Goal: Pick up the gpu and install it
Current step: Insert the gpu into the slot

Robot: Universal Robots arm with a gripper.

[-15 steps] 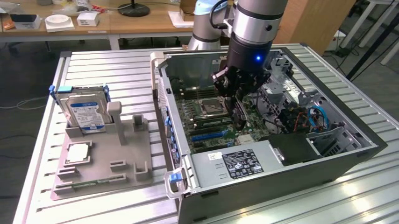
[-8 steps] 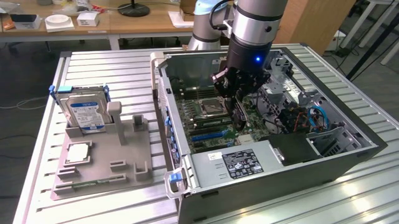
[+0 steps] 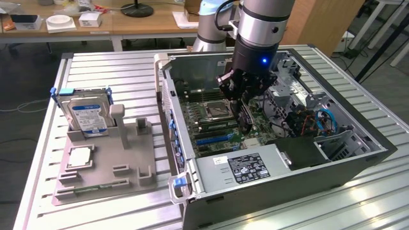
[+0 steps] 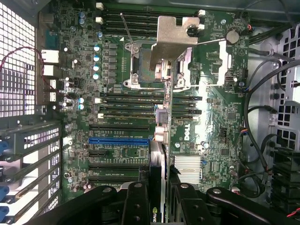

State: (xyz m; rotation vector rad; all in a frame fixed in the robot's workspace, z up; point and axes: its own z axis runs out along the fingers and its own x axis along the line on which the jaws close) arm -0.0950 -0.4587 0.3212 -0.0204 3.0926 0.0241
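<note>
The gpu (image 3: 244,119) is a thin dark card seen edge-on, hanging down from my gripper (image 3: 242,93) inside the open computer case (image 3: 357,143). It hovers just above the motherboard (image 3: 217,129), beside the processor socket (image 3: 216,111). In the wrist view the gpu (image 4: 162,154) runs away from the camera as a narrow blade between two black fingers (image 4: 136,201), and a silver bracket (image 4: 174,37) sits at its far end. My gripper (image 4: 161,202) is shut on the gpu. The blue expansion slot (image 4: 119,139) lies on the board beside the card.
A grey fixture (image 3: 108,158) on the slatted table holds a silver hard drive (image 3: 88,115), a processor chip (image 3: 80,157) and a green memory stick (image 3: 89,190). Inside the case sit the power supply (image 3: 246,167), cables (image 3: 323,120) and a drive cage (image 3: 288,91).
</note>
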